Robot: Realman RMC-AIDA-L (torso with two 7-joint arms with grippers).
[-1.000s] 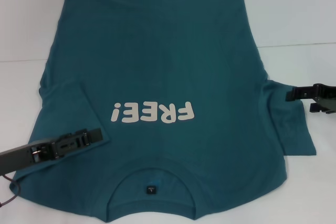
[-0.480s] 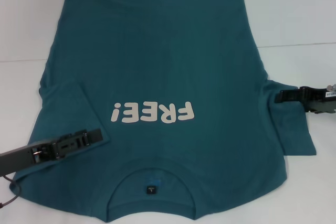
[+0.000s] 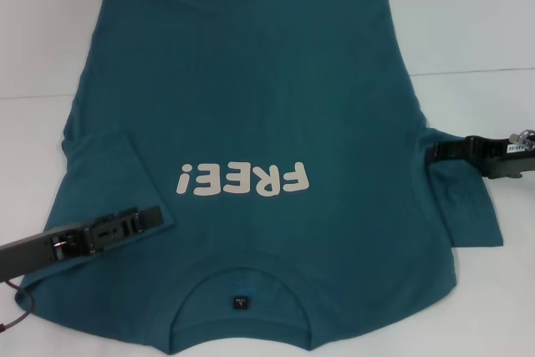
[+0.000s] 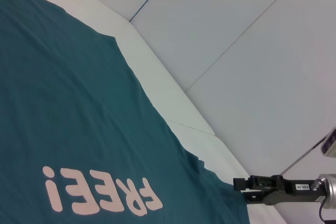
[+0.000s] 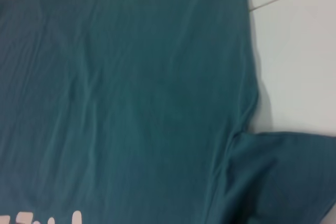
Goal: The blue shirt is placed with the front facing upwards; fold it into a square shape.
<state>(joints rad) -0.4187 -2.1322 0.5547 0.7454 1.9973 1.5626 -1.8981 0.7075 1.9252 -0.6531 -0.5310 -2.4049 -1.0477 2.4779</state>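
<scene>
We see the blue shirt [image 3: 251, 106] lying flat over most of the white table [image 3: 468, 31]. Bare table lies open along both sides and beyond the hem. Our left gripper [image 3: 150, 216] is held above the folded left sleeve; our right gripper [image 3: 435, 153] reaches over the right sleeve.

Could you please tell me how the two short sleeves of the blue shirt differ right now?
On the dark teal-blue cotton T-shirt, the left sleeve is folded inward over the body, with the left pincer at its edge. The right sleeve lies spread outward on the white table, with the right pincer over its upper edge. Both lie flat.
</scene>
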